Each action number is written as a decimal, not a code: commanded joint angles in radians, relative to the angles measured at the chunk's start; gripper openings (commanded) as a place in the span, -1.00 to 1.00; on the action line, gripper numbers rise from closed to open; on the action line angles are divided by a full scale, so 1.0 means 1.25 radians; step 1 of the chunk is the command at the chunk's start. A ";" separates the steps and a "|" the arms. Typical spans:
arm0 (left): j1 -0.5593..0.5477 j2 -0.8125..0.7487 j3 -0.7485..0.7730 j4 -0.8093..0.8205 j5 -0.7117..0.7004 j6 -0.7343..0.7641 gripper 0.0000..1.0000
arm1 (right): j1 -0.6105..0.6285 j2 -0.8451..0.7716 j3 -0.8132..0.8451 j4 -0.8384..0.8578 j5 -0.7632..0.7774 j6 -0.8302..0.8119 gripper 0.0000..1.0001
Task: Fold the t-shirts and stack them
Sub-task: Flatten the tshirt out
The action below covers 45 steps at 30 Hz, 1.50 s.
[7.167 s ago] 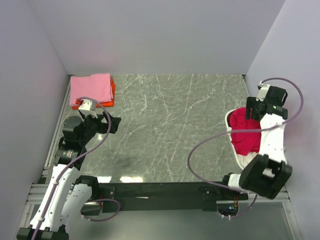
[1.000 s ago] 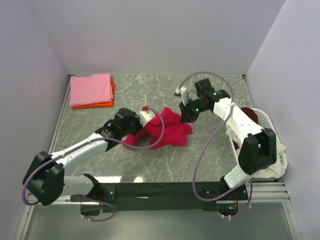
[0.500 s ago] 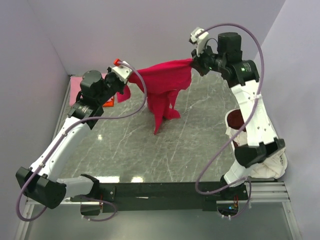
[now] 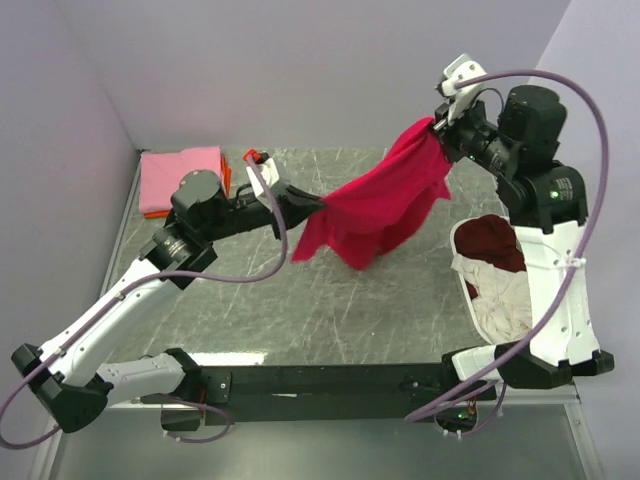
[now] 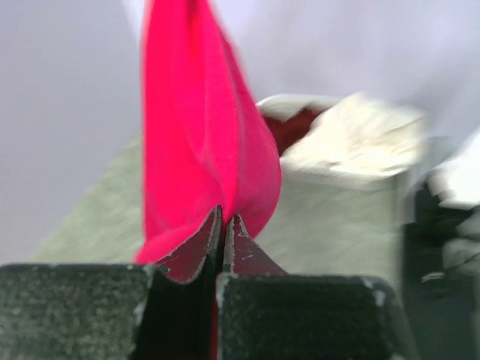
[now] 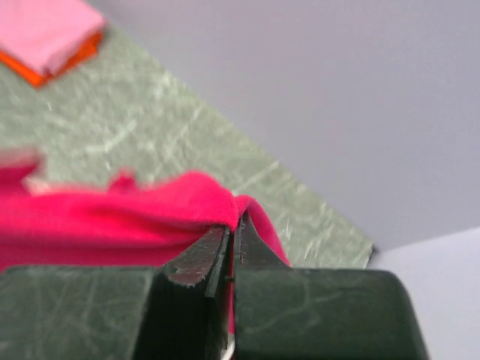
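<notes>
Basket, pink stack flank red t-shirt pinched by left gripper and right gripper.

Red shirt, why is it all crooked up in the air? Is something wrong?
It does look lopsided. The red t-shirt hangs bunched above the table, pinched by the right gripper and the left gripper. The right one seems higher, so the cloth slants and droops. Nothing looks torn.

Lab rig: blank walls enclose marbled table.
</notes>
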 commanded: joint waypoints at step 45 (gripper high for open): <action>0.141 0.595 0.192 -0.336 -0.364 -0.195 -0.06 | -0.051 0.249 -0.510 0.069 -0.163 -0.058 0.21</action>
